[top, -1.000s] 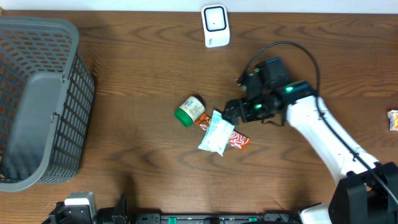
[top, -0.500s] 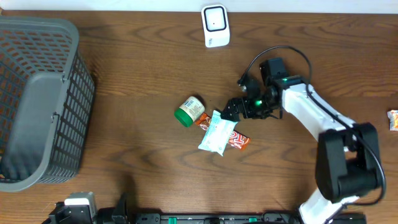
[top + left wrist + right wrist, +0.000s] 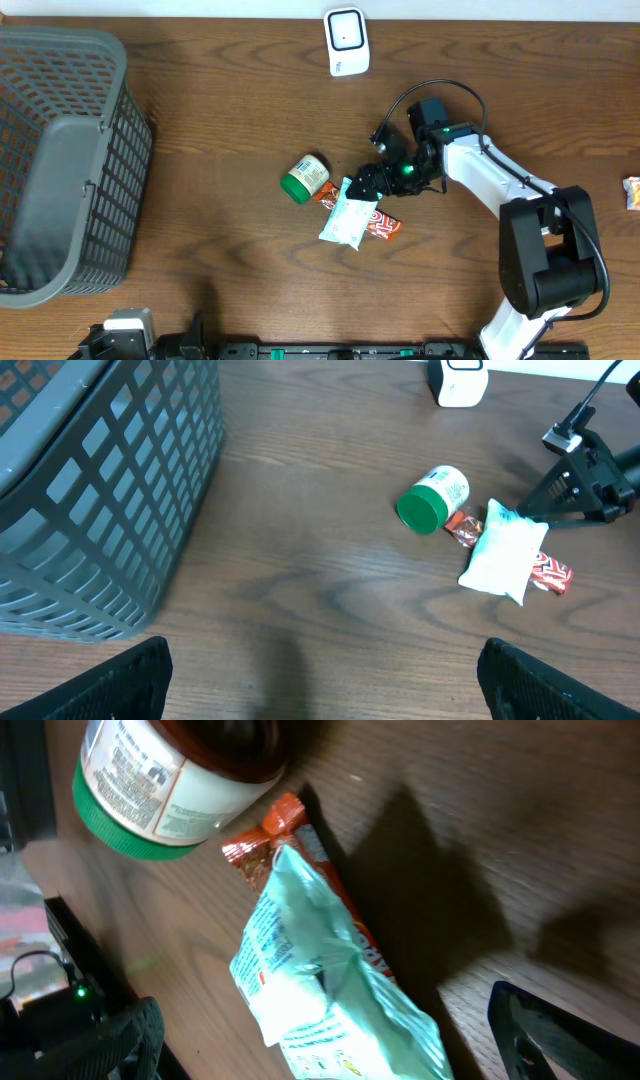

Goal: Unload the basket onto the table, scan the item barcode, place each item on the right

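Three items lie mid-table: a white bottle with a green lid (image 3: 305,178), a pale teal pouch (image 3: 350,212) and a red snack wrapper (image 3: 385,227) partly under the pouch. The white scanner (image 3: 346,40) stands at the far edge. My right gripper (image 3: 362,183) hovers open just over the pouch's upper end; in the right wrist view the pouch (image 3: 330,990) lies between the spread fingers (image 3: 560,1030), untouched, with the bottle (image 3: 170,790) beyond. My left gripper (image 3: 322,685) is open over bare wood near the front, far from the items.
A large grey mesh basket (image 3: 60,160) fills the left side of the table. A small orange packet (image 3: 632,193) lies at the right edge. The right arm's black cable loops above its wrist (image 3: 440,90).
The right arm has folded in and its gripper has slid slightly left, down over the pouch's upper end. The items and the left arm have not moved.
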